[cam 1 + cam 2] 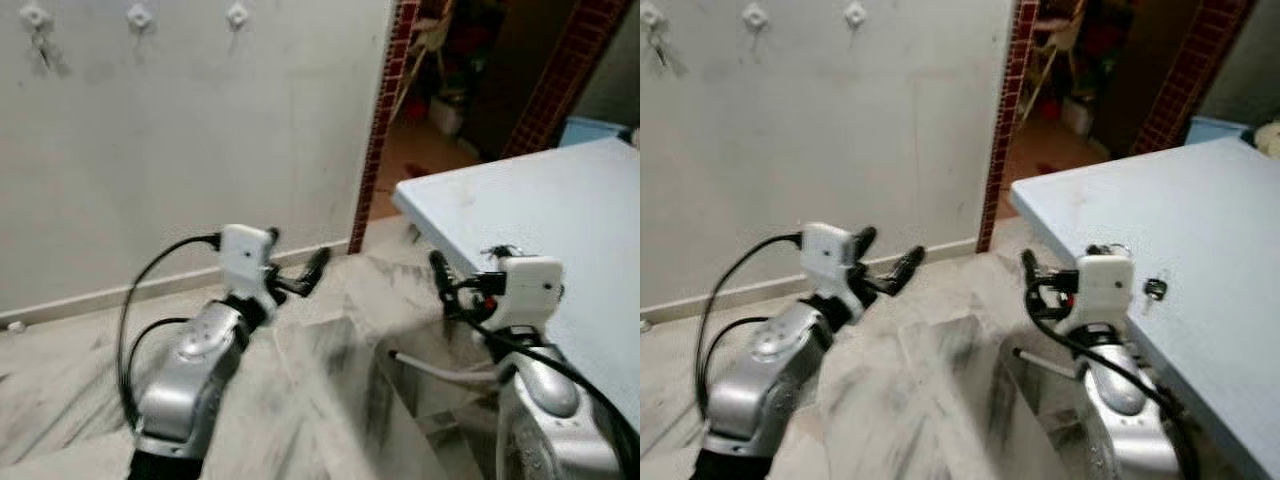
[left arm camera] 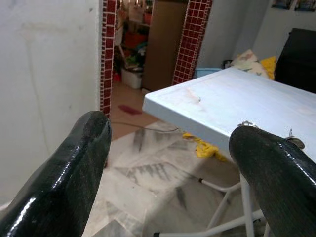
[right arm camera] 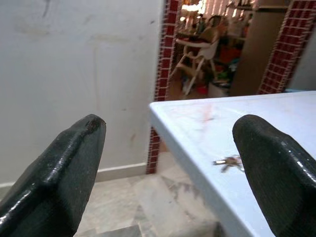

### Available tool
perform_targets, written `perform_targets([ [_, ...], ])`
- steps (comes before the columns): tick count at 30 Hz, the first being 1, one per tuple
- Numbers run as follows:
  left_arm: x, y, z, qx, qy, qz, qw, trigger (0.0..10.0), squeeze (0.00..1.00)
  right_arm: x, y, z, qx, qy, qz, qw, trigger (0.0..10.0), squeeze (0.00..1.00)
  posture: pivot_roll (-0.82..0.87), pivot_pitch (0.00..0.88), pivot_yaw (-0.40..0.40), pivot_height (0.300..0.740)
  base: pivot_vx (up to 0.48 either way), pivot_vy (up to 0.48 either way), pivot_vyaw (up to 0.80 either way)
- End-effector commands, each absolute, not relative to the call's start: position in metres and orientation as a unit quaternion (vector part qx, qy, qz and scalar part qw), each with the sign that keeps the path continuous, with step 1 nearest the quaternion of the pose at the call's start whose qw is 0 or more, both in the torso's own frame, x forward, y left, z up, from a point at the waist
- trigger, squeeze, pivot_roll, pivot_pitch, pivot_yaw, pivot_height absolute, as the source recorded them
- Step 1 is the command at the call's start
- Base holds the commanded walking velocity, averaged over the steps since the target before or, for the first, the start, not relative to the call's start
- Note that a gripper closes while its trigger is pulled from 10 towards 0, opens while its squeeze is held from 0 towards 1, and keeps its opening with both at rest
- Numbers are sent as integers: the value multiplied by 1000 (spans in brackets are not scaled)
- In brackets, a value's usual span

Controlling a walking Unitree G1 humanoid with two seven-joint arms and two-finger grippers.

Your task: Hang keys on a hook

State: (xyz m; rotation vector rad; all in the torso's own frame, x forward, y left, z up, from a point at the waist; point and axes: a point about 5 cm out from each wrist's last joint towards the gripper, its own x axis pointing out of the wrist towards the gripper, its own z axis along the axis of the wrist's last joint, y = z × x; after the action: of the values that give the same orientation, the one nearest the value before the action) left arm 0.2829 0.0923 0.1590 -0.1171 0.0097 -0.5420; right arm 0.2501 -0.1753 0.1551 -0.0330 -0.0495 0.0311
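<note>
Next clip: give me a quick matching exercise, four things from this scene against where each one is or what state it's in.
Things:
1. keys
2. hooks
3. left gripper
4. doorway pillar

Places or states:
A. high on the white wall
B. lying on the pale blue table
C. covered in red tiles, at the wall's end
D. open, held above the floor

Pairs: 1-B, 2-A, 3-D, 4-C

Keys (image 3: 228, 162) on pale blue table (image 3: 197, 133), beyond wide-apart fingers (image 3: 59, 173) of right tool (image 3: 170, 168).
</note>
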Motion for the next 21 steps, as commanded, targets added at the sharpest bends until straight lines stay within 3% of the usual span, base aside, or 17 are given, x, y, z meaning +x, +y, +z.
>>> perform_targets([
  [1, 285, 98, 163, -54, -1, -255, 965, 10000, 0, 252, -171, 157, -13, -29, 22, 999, 10000, 0, 68, 13, -72, 740, 0, 0, 0],
  [3, 287, 99, 163, -52, -1, -252, 966, 10000, 0, 253, -171, 157, -18, -24, 22, 999, 10000, 0, 68, 13, -72, 740, 0, 0, 0],
  [13, 302, 113, 165, -24, -7, -221, 975, 10000, 0, 256, -171, 158, -12, -27, 22, 999, 10000, 0, 72, 2, -77, 740, 0, 0, -790],
  [21, 300, 108, 160, -21, -3, -226, 974, 10000, 0, 255, -173, 157, -13, -24, 20, 999, 10000, 0, 63, 1, -70, 740, 0, 0, -788],
])
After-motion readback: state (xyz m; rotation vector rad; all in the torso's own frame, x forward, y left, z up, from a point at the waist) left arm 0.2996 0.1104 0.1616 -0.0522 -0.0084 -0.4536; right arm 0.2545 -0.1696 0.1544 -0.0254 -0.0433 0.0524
